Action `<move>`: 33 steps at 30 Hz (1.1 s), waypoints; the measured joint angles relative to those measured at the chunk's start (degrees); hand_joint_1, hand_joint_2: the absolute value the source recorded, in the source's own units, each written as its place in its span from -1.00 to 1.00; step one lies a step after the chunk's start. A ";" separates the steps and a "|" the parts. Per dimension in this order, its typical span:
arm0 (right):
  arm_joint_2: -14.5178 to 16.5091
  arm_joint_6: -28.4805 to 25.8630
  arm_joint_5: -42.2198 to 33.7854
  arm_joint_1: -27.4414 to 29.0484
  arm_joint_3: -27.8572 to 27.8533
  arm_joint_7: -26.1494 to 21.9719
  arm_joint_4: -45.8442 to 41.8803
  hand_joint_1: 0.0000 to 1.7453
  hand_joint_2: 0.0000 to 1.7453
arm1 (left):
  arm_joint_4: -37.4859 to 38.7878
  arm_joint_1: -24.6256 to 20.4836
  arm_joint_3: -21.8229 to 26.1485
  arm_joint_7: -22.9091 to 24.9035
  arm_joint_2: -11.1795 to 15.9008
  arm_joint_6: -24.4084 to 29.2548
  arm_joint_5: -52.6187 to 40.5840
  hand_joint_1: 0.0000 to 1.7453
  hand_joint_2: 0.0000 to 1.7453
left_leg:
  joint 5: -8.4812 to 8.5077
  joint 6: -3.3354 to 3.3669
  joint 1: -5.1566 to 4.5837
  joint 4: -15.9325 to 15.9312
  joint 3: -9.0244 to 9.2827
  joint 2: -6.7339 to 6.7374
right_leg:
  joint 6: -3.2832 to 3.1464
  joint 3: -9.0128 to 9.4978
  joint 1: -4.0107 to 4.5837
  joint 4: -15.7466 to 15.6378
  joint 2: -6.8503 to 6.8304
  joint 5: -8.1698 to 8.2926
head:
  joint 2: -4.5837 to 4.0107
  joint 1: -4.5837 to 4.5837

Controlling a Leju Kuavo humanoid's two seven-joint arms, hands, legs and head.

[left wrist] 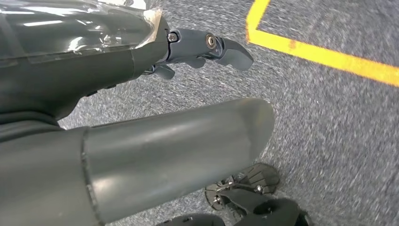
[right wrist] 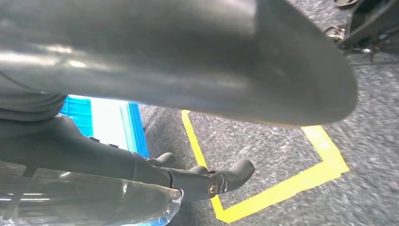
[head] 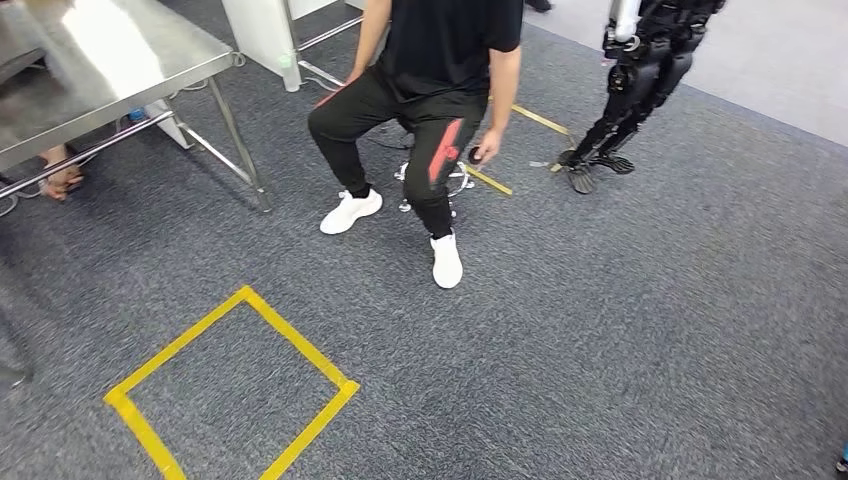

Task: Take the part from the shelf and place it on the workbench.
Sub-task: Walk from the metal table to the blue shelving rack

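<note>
Grey carpet (head: 620, 330) covers most of the floor in the head view, with a square of yellow tape (head: 232, 385) stuck to it near the lower left. A steel workbench (head: 95, 70) stands at the upper left on thin metal legs, its top shiny and reflecting light. A person in black clothes and white shoes (head: 425, 120) sits on a stool near the top centre, one hand hanging by the knee. Another dark humanoid robot (head: 640, 75) stands at the upper right, its feet on the carpet. The part and the shelf cannot be made out in any view. In the left wrist view the left hand (left wrist: 155, 94) hangs above the carpet beside a yellow tape line (left wrist: 324, 54), fingers apart from the thick thumb and holding nothing. In the right wrist view the right hand (right wrist: 179, 141) hangs likewise over a taped corner (right wrist: 277, 190), fingers spread from the thumb and empty, with a blue crate (right wrist: 108, 125) behind it.
</note>
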 joint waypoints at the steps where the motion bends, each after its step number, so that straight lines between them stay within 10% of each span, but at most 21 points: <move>1: 0.00 0.02 0.70 0.00 0.08 -0.41 0.00 -1.00 -1.00 | 0.00 0.03 0.08 0.09 0.02 0.14 0.59 -1.00 -1.00 | -0.05 -0.11 0.00 0.04 0.07 0.71 | 0.47 2.49 -0.04 -4.06 -0.82 1.33 | 0.00 0.00; 4: -0.02 0.12 2.69 -0.41 0.65 -2.17 0.00 -1.00 -1.00 | 0.00 0.12 0.97 0.43 0.39 0.68 3.11 -1.00 -1.00 | -0.45 -0.95 -0.50 0.36 0.31 2.54 | 0.22 8.22 0.23 -14.04 -3.86 4.15 | 0.00 -0.07; 7: -0.04 -0.20 4.56 -0.75 1.53 -2.78 -0.01 -1.00 -1.00 | -0.01 0.05 2.37 0.84 0.67 0.74 4.99 -1.00 -1.00 | -0.80 -1.94 -0.46 0.53 0.68 3.65 | -0.99 8.09 0.13 -14.60 -2.63 4.64 | 0.00 -0.28; 13: -0.13 -2.09 7.01 -2.78 2.79 -1.94 -0.14 -1.00 -1.00 | 0.09 0.35 3.05 5.39 0.11 0.42 3.18 -1.00 -1.00 | -9.37 -2.99 0.11 16.04 -6.04 -3.34 | -2.86 7.58 -0.20 -14.74 1.04 5.54 | 0.00 -0.61; 15: -0.28 -2.19 7.82 -3.18 3.05 -1.91 -0.15 -1.00 -1.00 | 0.13 0.27 3.07 6.73 -0.58 0.96 3.05 -1.00 -1.00 | -7.67 -2.89 0.24 15.72 -6.02 -3.56 | -2.87 7.57 -0.16 -14.64 2.55 5.64 | 0.00 -0.61; 18: -0.56 -2.20 8.65 -3.52 3.48 -1.67 -0.19 -1.00 -1.00 | 0.14 -0.26 3.21 7.33 -1.46 0.67 3.52 -1.00 -1.00 | -2.09 -2.62 0.84 5.00 -1.13 -6.70 | -2.52 7.43 -0.03 -14.22 4.65 5.74 | 0.00 -0.57; 20: -0.80 -2.23 9.08 -3.71 3.75 -1.55 -0.27 -1.00 -1.00 | 0.15 -0.83 3.36 7.48 -1.90 0.12 3.89 -1.00 -1.00 | -1.46 -2.36 0.82 1.90 0.06 -8.34 | -1.75 6.67 0.10 -14.08 5.86 6.05 | 0.00 -0.53; 24: -1.31 -2.35 9.39 -3.64 4.08 -1.43 -0.33 -1.00 -1.00 | 0.15 -1.82 3.40 7.63 -2.52 -0.21 4.16 -1.00 -1.00 | -0.53 -0.57 0.42 0.76 0.08 -5.67 | -0.30 4.66 0.08 -12.66 5.35 5.77 | 0.00 -0.39; 27: -1.58 -2.16 10.67 -3.98 4.47 -1.24 -0.37 -1.00 -1.00 | 0.15 -1.95 3.54 7.95 -2.79 -0.31 4.63 -1.00 -1.00 | -0.16 0.13 0.12 0.28 -0.01 -2.81 | -0.78 -0.53 0.24 -2.15 1.03 0.85 | 0.00 0.01; 29: -1.84 -1.65 11.98 -4.15 4.99 -0.71 -0.42 -1.00 -1.00 | 0.15 -1.91 3.75 7.99 -3.03 0.00 5.17 -1.00 -1.00 | -0.18 0.11 -0.06 0.31 -0.11 -1.02 | -0.41 -2.36 0.21 2.54 0.45 -0.66 | 0.00 0.02; 33: -2.25 -0.69 13.87 -4.52 6.01 0.58 -0.53 -1.00 -1.00 | 0.17 -1.56 4.32 6.73 -3.72 1.79 5.66 -1.00 -1.00 | -0.48 -0.37 -0.24 0.42 0.18 1.43 | 0.89 5.26 0.11 -9.93 -2.70 3.50 | 0.00 0.06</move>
